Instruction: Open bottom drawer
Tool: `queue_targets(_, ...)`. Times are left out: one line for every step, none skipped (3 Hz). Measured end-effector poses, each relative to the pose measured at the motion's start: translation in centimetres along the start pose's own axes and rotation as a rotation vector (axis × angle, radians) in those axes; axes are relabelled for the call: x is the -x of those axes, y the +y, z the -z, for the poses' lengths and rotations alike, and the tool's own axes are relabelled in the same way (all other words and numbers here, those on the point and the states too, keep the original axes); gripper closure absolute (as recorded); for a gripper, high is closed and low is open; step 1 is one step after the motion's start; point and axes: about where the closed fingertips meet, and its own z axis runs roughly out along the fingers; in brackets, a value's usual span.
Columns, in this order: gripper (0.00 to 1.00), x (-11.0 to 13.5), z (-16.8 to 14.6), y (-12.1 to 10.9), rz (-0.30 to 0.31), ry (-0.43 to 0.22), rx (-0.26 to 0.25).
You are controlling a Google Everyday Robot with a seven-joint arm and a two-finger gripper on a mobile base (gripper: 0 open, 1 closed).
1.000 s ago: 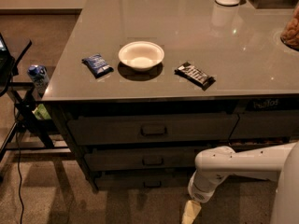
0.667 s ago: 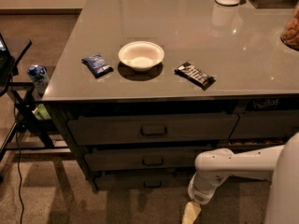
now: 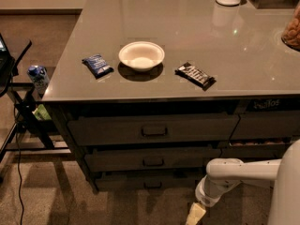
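Note:
The bottom drawer is the lowest, slimmest dark grey-brown front of the three-drawer stack under the counter, with a small rectangular handle at its centre. It sits flush and closed. My gripper hangs at the end of the white arm near the floor, low and to the right of the drawer's handle, apart from it. Its pale yellowish tip shows at the frame's lower edge.
Two taller drawers sit above. The grey countertop holds a white bowl, a blue snack packet and a dark candy bar. A black stand with a can is at left. Neighbouring drawers are at right.
The arm and gripper have moved down and a little to the right. The drawers have not moved.

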Motion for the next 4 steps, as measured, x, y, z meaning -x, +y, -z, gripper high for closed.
queue_targets(0.0, 0.0, -2.0, -1.4, -0.009, -0.018, 0.001)
queue_targets(0.0, 0.1, -3.9, -2.4, -0.028, -0.034, 0.068)
queue_targets(0.0, 0.0, -3.8, -2.3, -0.028, -0.022, 0.091)
queue_targets(0.0, 1.2, -5.2, -3.0, -0.03, -0.082, 0.066)
